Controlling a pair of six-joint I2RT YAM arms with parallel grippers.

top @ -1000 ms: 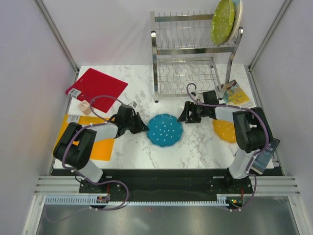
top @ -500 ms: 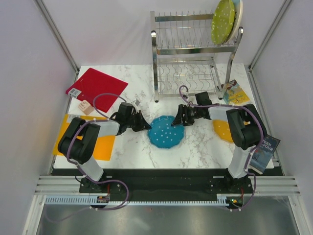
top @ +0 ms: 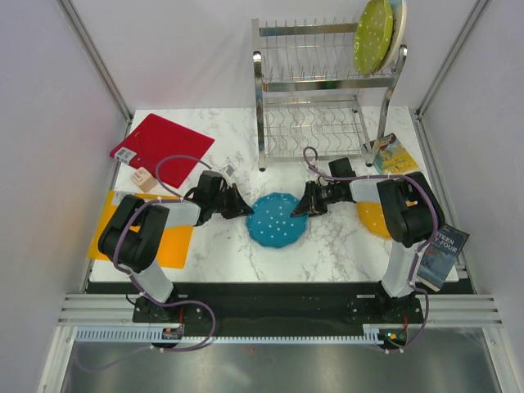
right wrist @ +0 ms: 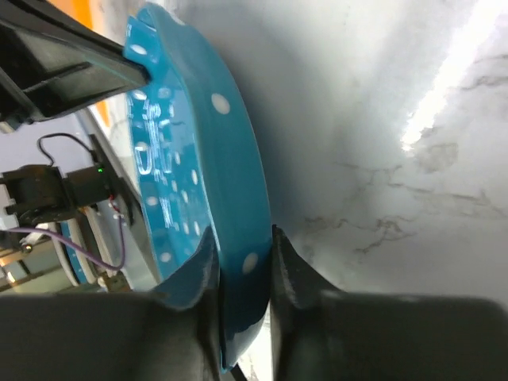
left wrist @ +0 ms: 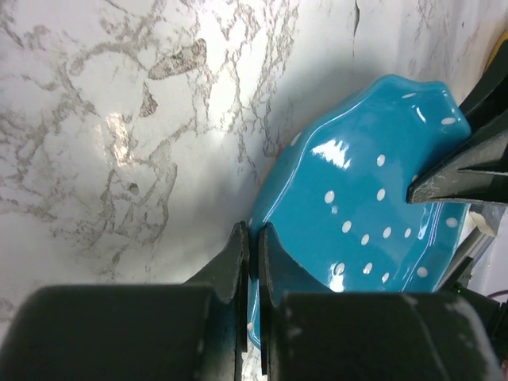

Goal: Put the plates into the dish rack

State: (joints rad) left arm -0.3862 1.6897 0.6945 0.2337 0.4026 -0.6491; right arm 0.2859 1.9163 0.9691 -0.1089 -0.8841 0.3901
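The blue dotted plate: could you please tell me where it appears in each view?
Top external: blue plate mid-table.
Left wrist: blue plate right of centre.
Right wrist: blue plate edge-on, left of centre.
Shared landmark: marble tabletop.

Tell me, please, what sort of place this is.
Likely a robot test cell staged as a kitchen counter: plain white enclosure walls, a marble-look tabletop, and a steel dish rack holding a green plate.
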